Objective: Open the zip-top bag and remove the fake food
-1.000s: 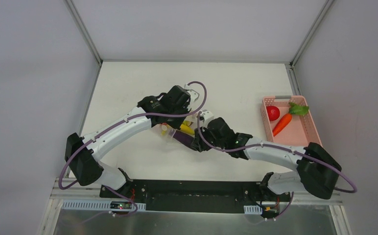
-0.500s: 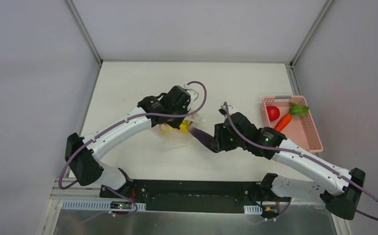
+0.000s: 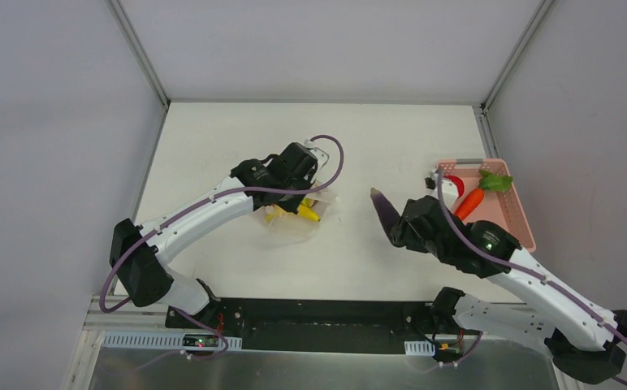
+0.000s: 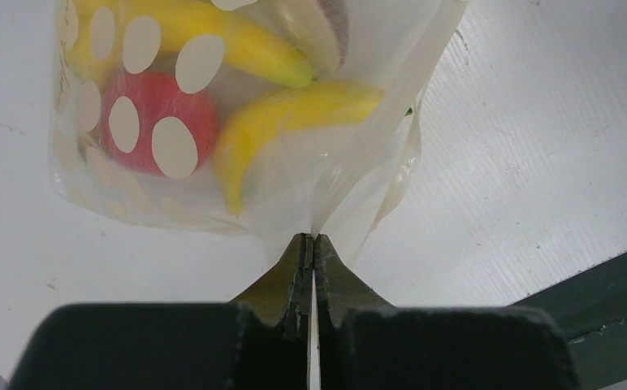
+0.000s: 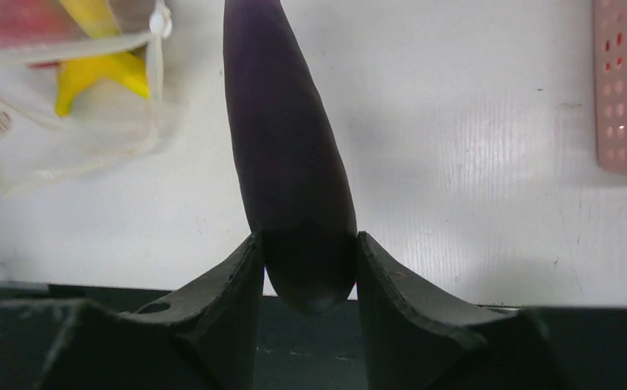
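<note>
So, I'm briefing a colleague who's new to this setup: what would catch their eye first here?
Probably the dark purple eggplant, clamped in the right gripper over the table between the zip-top bag and the pink basket. Next, that dotted bag left of centre, its edge pinched by the left gripper, with yellow bananas and a red fruit inside.

1. The right tool (image 3: 398,226) is out of the zip-top bag (image 3: 294,225) and has swung right, taking the eggplant (image 3: 384,207) with it.
2. The eggplant is now clear of the bag, up between it and the pink basket (image 3: 501,221).
3. The right arm's elbow has swept far out to the right.
</note>
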